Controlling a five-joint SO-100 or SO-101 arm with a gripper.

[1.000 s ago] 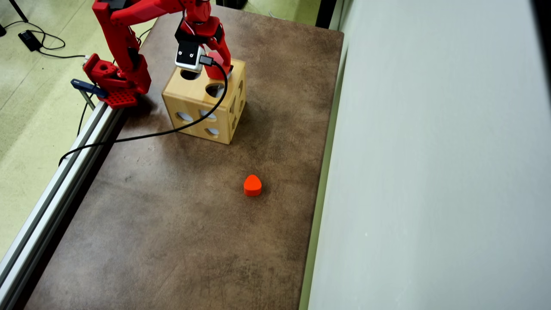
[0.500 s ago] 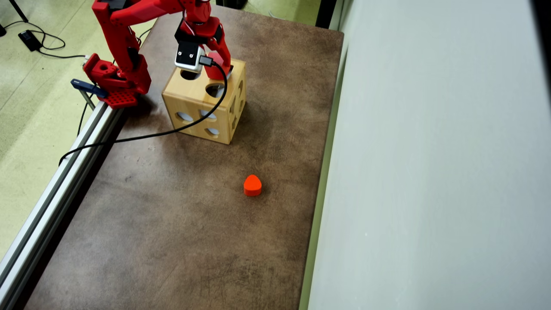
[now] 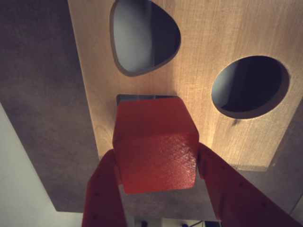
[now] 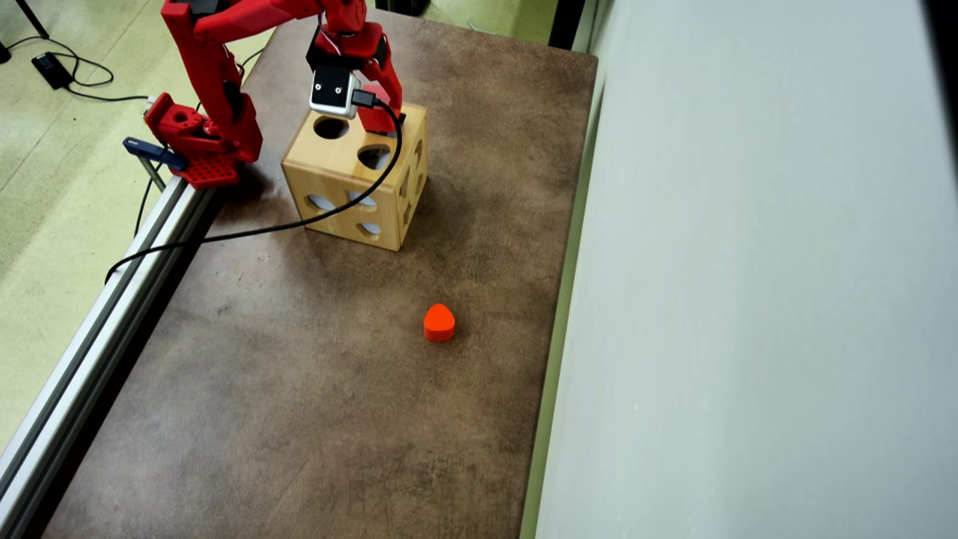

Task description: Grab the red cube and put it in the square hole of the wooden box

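Observation:
In the wrist view my gripper (image 3: 156, 158) is shut on the red cube (image 3: 154, 144), one red finger on each side. The cube hangs just above the top of the wooden box (image 3: 203, 52) and covers most of the square hole (image 3: 142, 97), of which only a dark strip at the far edge shows. A rounded-triangle hole (image 3: 144, 35) and a round hole (image 3: 248, 85) lie beyond. In the overhead view the gripper (image 4: 380, 105) is over the far edge of the box (image 4: 352, 176); the cube is mostly in view beside the wrist camera.
A red rounded-triangle block (image 4: 439, 322) lies on the brown mat (image 4: 299, 389) nearer the camera. The arm's base (image 4: 198, 142) is clamped to a metal rail (image 4: 90, 344) at the left. A black cable (image 4: 299, 221) drapes across the box. A pale wall (image 4: 748, 299) borders the right.

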